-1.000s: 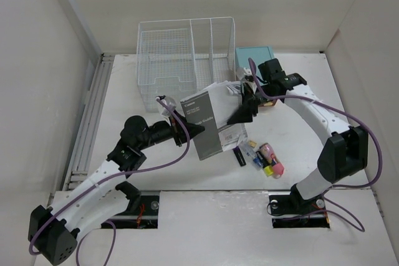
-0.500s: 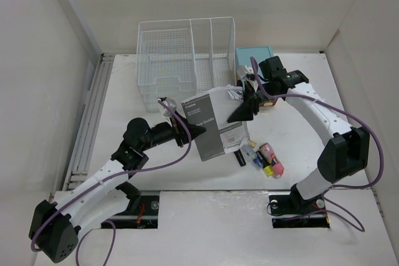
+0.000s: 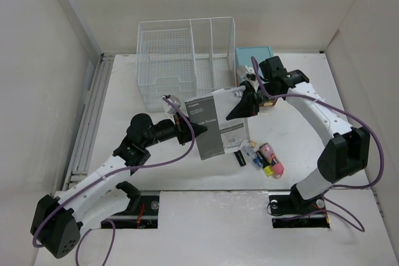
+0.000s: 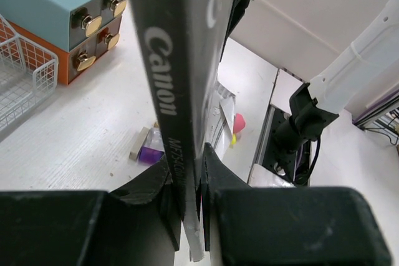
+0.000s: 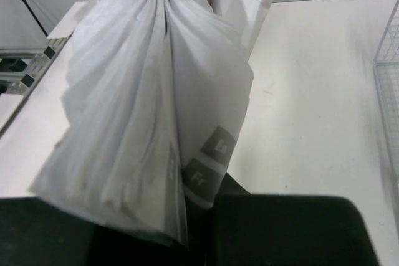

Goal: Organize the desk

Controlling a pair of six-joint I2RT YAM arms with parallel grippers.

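Both arms at the middle of the tabletop [image 3: 124,101], a white surface with a ribbed rail [image 3: 90,113] along its left edge. A grey Canon booklet [image 3: 215,126] is held off the surface between the two claws. The left claw [image 3: 197,130] is closed narrowly on the booklet's near-left edge; in the left wrist view its fingers [image 4: 149,188] pinch the spine just below the printed name. The right claw [image 3: 242,107] meets the booklet's far-right corner, and in the right wrist view the loose white pages fan out from a pinch between its fingers [image 5: 280,228]. A white wire organizer [image 3: 187,60] stands just beyond the booklet's far edge, near the far wall. A teal drawer box [image 3: 254,54] sits beside it on the right, touching or nearly so, close behind the right wrist. A cluster of small items, among them a pink bottle-like item and a black stick [image 3: 239,157], lies just near and right of the booklet. Bare surface shows left of the left arm up to the rail, and right of the right arm up to the side wall.
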